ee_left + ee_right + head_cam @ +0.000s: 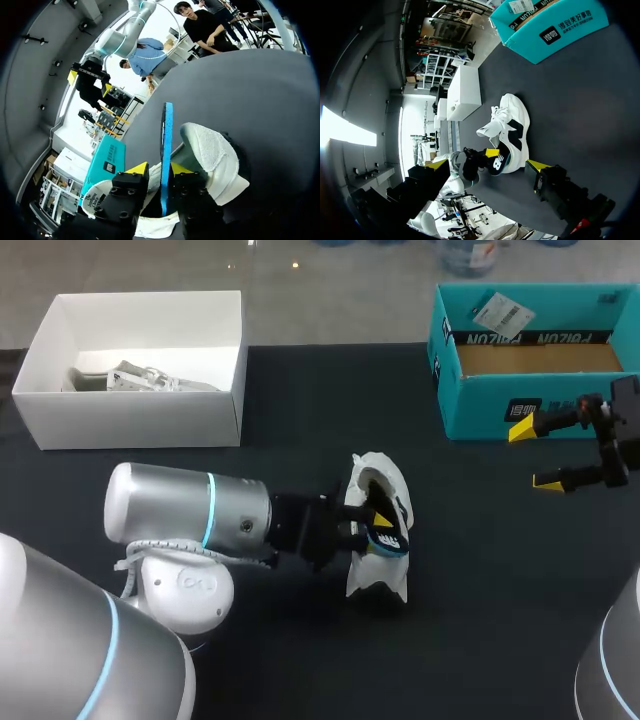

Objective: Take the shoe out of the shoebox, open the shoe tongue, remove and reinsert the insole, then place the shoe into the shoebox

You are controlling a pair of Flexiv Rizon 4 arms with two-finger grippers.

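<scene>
In the head view the left gripper (pixel 372 532) covers the heel side of the white sneaker (pixel 385 480), and its tips are partly out of sight in the opening. In the left wrist view the lower end of the blue insole (pixel 166 145) is lost between the black fingers (pixel 128 192). The teal shoebox (pixel 530 400) is cut by the picture's edge (its right corner). The wall of the white box (pixel 140 410) hides most of the second shoe (pixel 150 378) inside.

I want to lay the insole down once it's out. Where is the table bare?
Bare table lies between the shoe and the right pincer, below the teal shoebox; also between that box and the white box. Crowded: at the shoe's opening, where the left pincer grips the blue insole.
</scene>
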